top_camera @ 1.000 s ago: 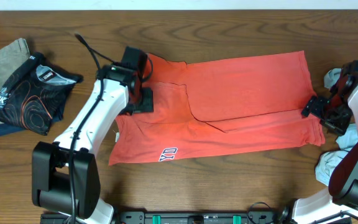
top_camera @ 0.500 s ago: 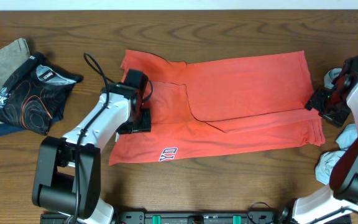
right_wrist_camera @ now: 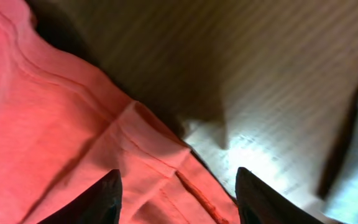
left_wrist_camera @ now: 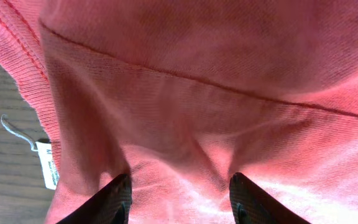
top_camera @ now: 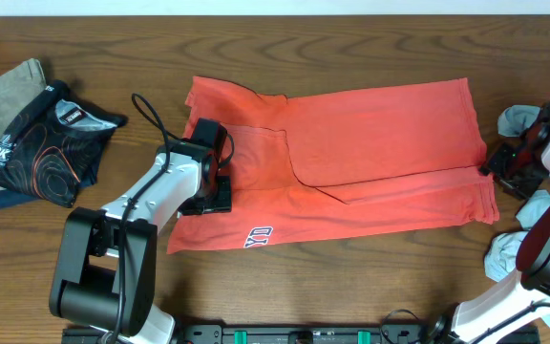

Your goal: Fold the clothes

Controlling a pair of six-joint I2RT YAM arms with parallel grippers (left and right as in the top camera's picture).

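Garment: the orange shirt (top_camera: 370, 153) lies flat across the middle of the bench (top_camera: 351, 38) as a long band, with an upper layer already laid over the lower one.
Done: by the look of it, one lengthwise fold is in; a black patterned garment (top_camera: 46, 143) sits folded on a tan one (top_camera: 3, 86) at far left.
Left: the crosswise folds, and probably the crumpled pale blue clothes (top_camera: 509, 253) at the right edge.
Left end effector (left_wrist_camera: 179, 186): fingers spread and empty, low over the shirt's left part, near a white tag (left_wrist_camera: 47, 165).
Right end effector (right_wrist_camera: 179, 180): fingers parted, holding nothing, over the shirt's right corner.
Hard to see: the right arm hides part of the blue clothes.
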